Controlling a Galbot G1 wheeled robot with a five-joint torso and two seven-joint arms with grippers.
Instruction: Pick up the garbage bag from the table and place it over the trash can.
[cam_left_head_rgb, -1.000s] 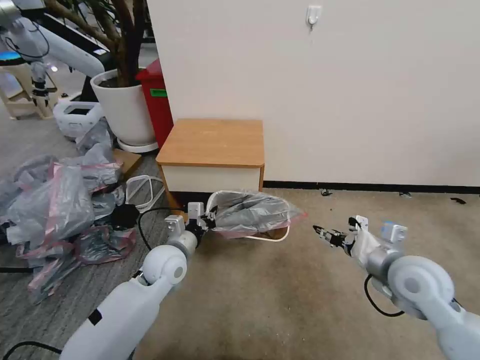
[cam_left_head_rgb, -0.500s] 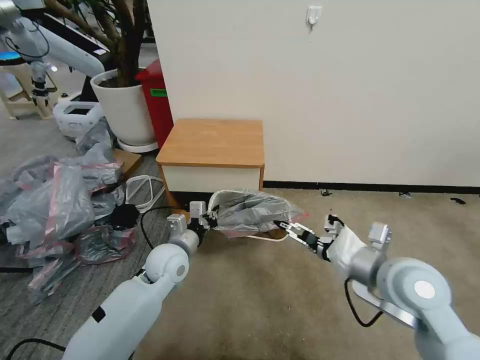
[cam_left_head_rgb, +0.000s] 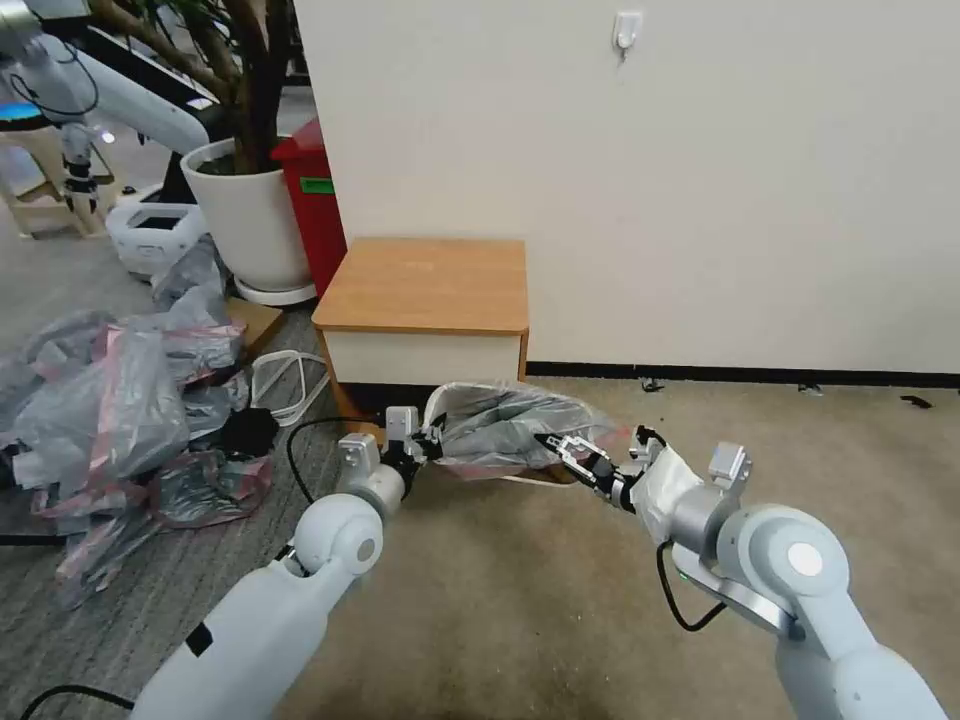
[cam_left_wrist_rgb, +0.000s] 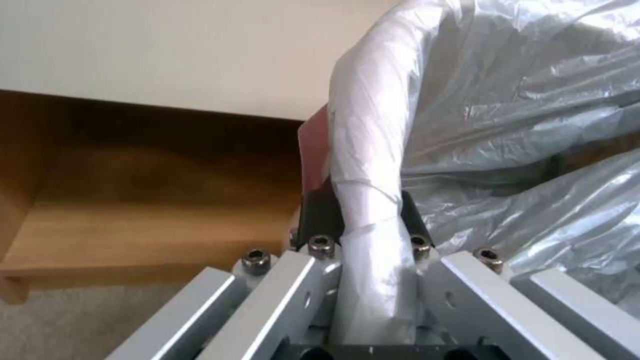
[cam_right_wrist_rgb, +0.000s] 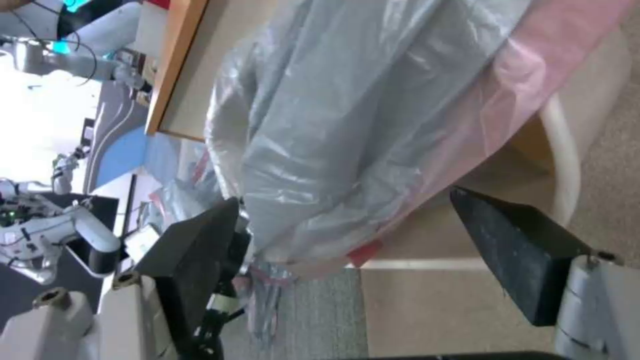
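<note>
Your left gripper (cam_left_wrist_rgb: 370, 240) had its jaws clamped on the garbage bag (cam_left_head_rgb: 505, 425) where the film wraps the trash can (cam_left_head_rgb: 540, 478) rim, likely pinning that end while the other was fitted. Your right gripper (cam_left_head_rgb: 565, 450) stood with jaws wide around the bag's loose pink-banded edge (cam_right_wrist_rgb: 507, 95), not yet closed. The bag lay draped across the can's mouth, below the tabletop (cam_left_head_rgb: 430, 285), its long axis running between your grippers, the pink band toward your right.

A: What colours mark the thin crinkly translucent plastic garbage bag (cam_left_head_rgb: 505, 425)?
B: Grey, with a pink-red rim band.
A: And the small rounded plastic trash can (cam_left_head_rgb: 545, 478) and low wooden table (cam_left_head_rgb: 425, 285)?
B: Cream-beige; light brown top, cream-white front.
</note>
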